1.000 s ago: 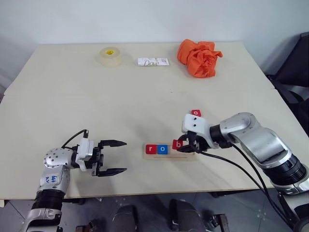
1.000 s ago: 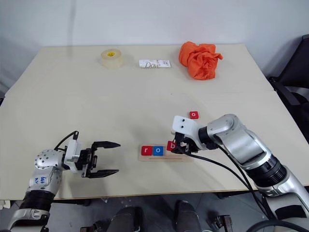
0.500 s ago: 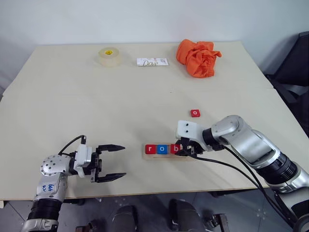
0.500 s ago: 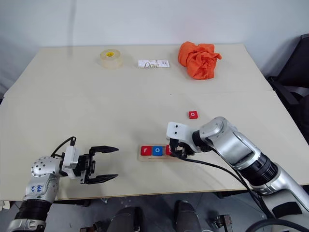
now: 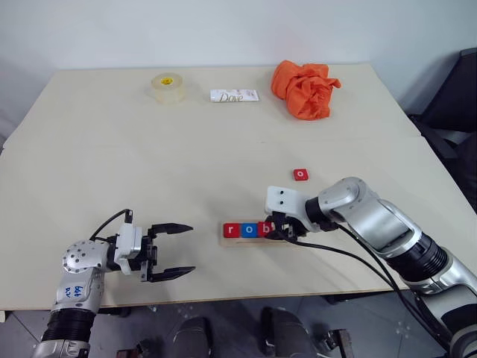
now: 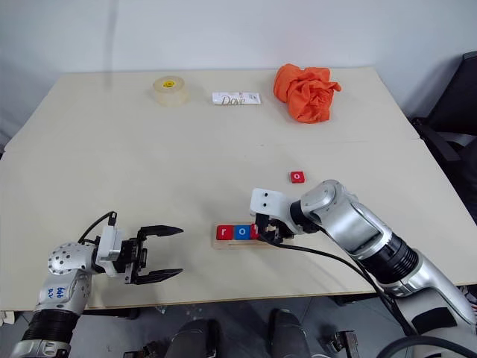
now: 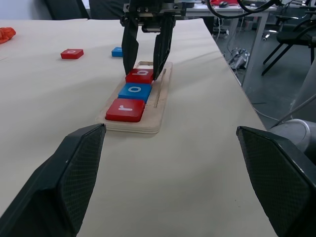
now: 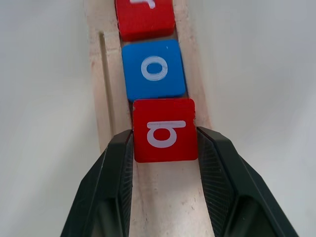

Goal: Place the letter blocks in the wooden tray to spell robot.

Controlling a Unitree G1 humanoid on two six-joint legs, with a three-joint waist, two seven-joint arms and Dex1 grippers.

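Observation:
The wooden tray (image 8: 168, 197) lies near the table's front edge, with a red r block (image 5: 231, 230) and a blue o block (image 5: 248, 230) in its groove. My right gripper (image 8: 165, 136) is shut on the red b block (image 8: 165, 129), which sits low in the groove right against the blue o. A red o block (image 5: 300, 174) lies loose on the table behind the tray. In the left wrist view a blue block (image 7: 117, 51) lies beyond the tray, its letter unreadable. My left gripper (image 5: 179, 250) hovers open to the left of the tray, holding nothing.
At the back of the table are a roll of tape (image 5: 167, 87), a white Dove packet (image 5: 234, 95) and a crumpled orange cloth (image 5: 304, 88). The tray (image 5: 257, 239) lies close to the table's front edge.
My right gripper has carried the red b block left and down into the tray, up against the blue o. The left gripper has kept still; the camera view shifted a little.

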